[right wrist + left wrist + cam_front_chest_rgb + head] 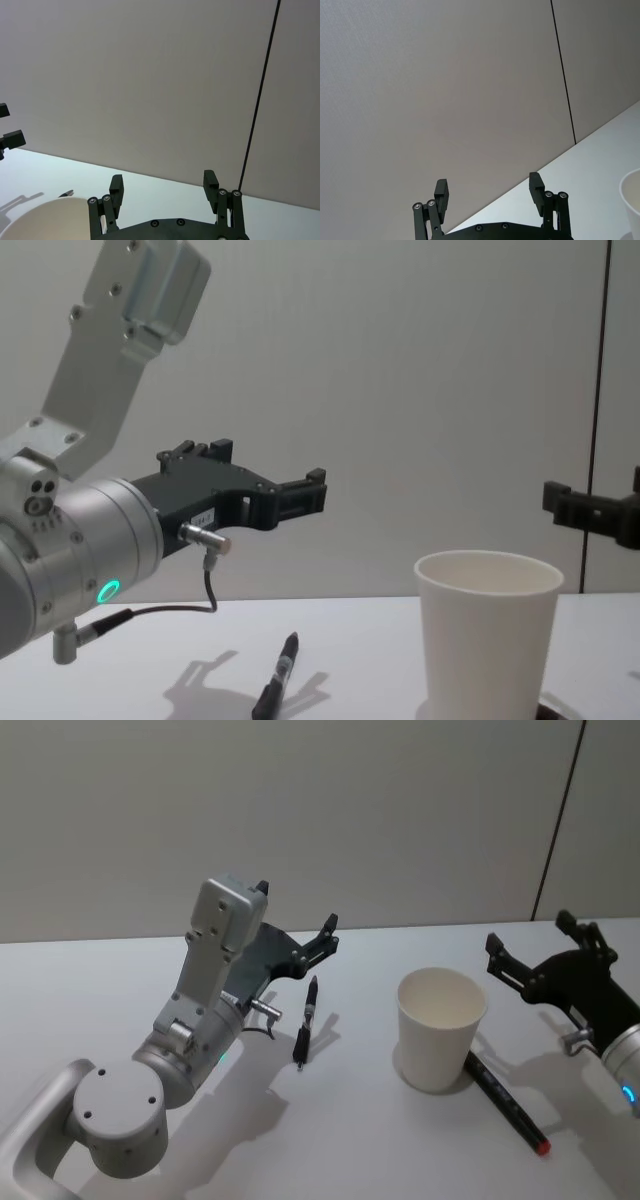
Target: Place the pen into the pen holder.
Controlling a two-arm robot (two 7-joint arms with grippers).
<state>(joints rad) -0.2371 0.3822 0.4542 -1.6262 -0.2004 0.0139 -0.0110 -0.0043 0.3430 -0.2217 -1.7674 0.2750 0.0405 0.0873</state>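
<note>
The pen holder (441, 1028) is standing right of centre in the head view, its mouth lying clear from above. A strip of bare table (365, 1130) is separating it from the black pen (306, 1020) at centre. The left gripper (297, 908), jaws spread, is hovering raised at that pen's upper left. A red-tipped marker (507, 1103) is crowding the holder's base at lower right, and the right gripper (530, 930), also spread, is occupying the right edge.

Silver-grey rounded arm links (190, 1020) carry black screw-studded jaws, a teal-lit ring (108, 591) and a thin cable (170, 611)
</note>
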